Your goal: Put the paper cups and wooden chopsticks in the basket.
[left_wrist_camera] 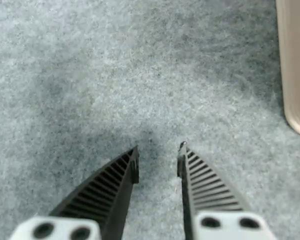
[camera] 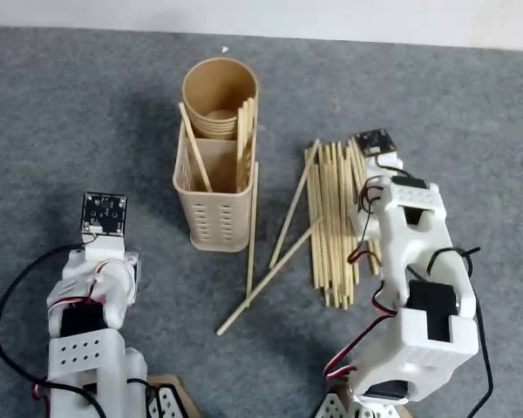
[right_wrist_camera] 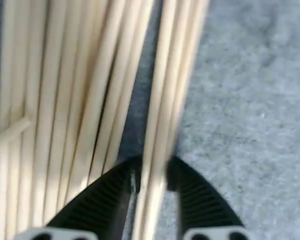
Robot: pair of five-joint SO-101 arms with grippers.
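Note:
A beige perforated basket [camera: 216, 209] stands on the grey carpet with stacked paper cups [camera: 220, 91] in its far half and a few wooden chopsticks [camera: 244, 135] leaning inside. To its right lies a pile of chopsticks [camera: 331, 218]. My right arm [camera: 405, 218] hangs over that pile's right side. My right gripper [right_wrist_camera: 152, 172] is part open around a couple of chopsticks [right_wrist_camera: 162, 100] at the pile's edge. My left gripper [left_wrist_camera: 158, 150] is open over bare carpet, left of the basket's wall [left_wrist_camera: 295, 65], with nothing between its fingers.
Three loose chopsticks [camera: 266, 283] lie slanted between the basket and the pile, one right beside the basket's side. The left arm [camera: 100, 270] stands left of and nearer than the basket. Carpet spreads around both arms.

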